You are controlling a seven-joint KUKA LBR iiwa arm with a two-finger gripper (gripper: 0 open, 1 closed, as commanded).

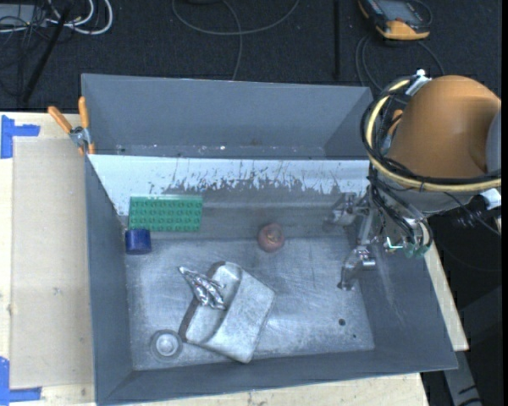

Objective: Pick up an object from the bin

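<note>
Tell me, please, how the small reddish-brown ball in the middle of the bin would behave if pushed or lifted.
The small reddish-brown ball would probably roll at a nudge: it is round and lies alone on the flat grey metal bin floor. It looks small, so likely light. Its curved sides might slip from an off-centre pinch.

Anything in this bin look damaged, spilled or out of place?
Only wear: the bin's far wall is streaked with dark scratches. The green studded plate, reddish ball and crumpled grey cloth lie loose, nothing spilled.
</note>
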